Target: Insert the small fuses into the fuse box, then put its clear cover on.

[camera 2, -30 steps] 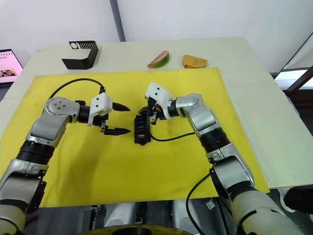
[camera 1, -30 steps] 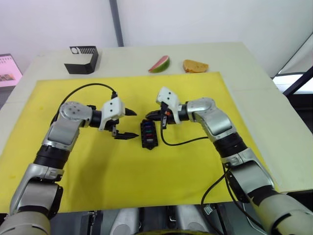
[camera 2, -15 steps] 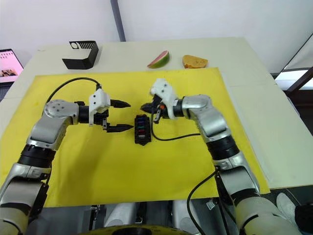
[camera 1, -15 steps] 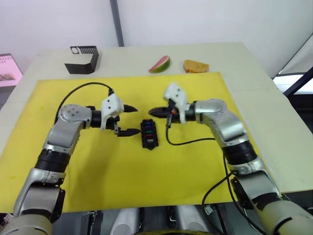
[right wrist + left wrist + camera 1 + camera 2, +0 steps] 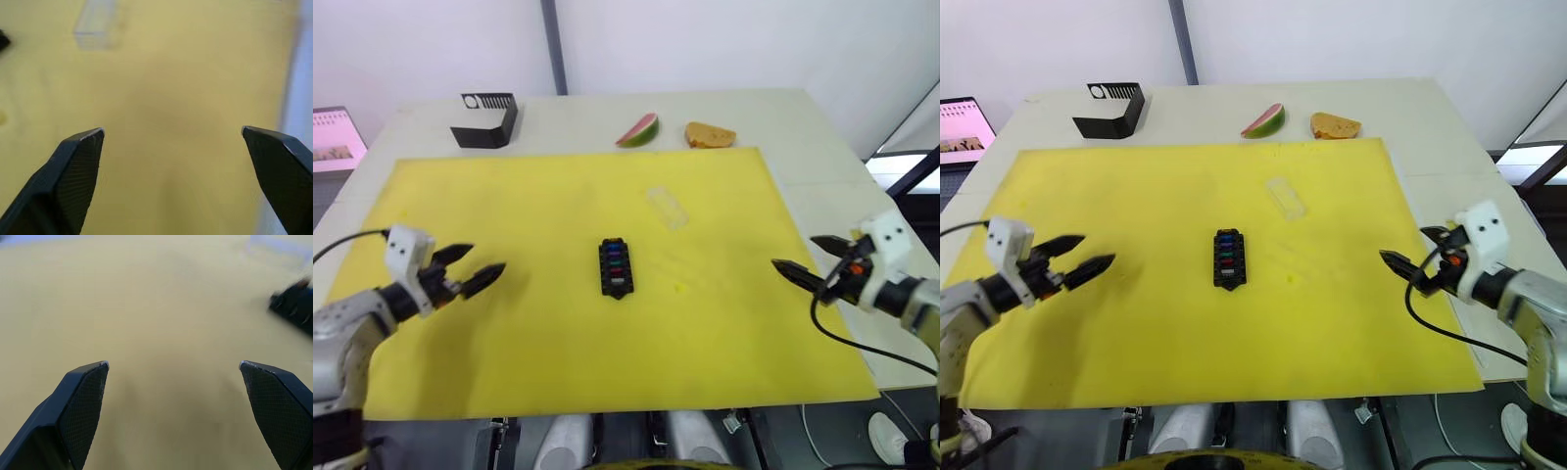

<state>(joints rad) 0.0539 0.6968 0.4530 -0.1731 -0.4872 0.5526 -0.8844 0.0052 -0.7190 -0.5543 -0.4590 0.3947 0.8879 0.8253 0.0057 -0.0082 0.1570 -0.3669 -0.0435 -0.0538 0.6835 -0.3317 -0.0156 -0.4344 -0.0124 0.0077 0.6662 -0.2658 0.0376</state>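
- R gripper (image 5: 1408, 260) spread wide, holding nothing, above mat's right edge; L gripper (image 5: 1076, 258) likewise apart and empty, near left edge.
- Both well apart from fuse box (image 5: 1226, 259) at centre of yellow mat (image 5: 1156, 333).
- Fuses (image 5: 1226, 258) look seated in box slots (coloured dots in a row), so cover step likely next.
- Clear cover (image 5: 1285, 196) lying on mat beyond box, nearer R side; faint, easy to lose.
- Best taken w/ R gripper: approach low, close across short sides, gentle squeeze since thin plastic.
- Align long axis w/ box before lowering; press evenly.
- Use L gripper to steady box if it slides.
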